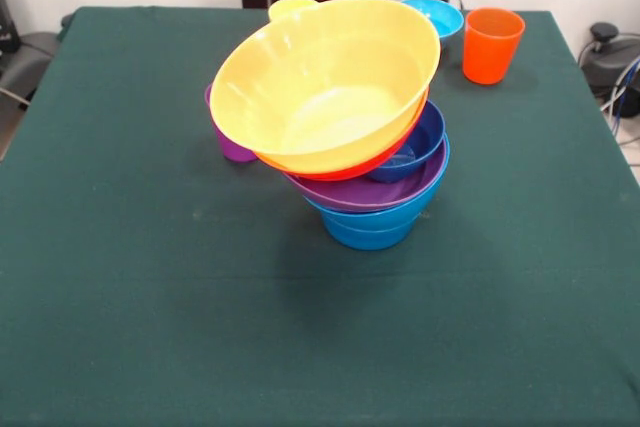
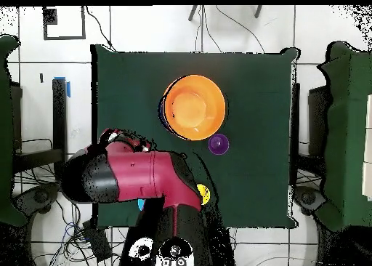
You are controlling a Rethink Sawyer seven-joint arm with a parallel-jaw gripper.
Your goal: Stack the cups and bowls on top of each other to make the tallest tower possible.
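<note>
— Where is the tower standing now?

— Near the middle of the green table. At the bottom are the two mid-blue bowls, one inside the other. Above them sits the wide purple bowl, then the small dark blue bowl. On top, the orange bowl and the large yellow bowl lean strongly toward the camera in the front view.

— What other things are around it?

— The purple cup stands just beside the tower, half hidden behind the yellow bowl. At the far side of the table are the orange cup, the small cyan bowl and the yellow cup, which only shows its rim over the big bowl.

— And the gripper?

— I cannot tell. In the overhead view the red and black arm lies over the table edge near the base and covers the cups there; the gripper does not show in the front view.
</note>
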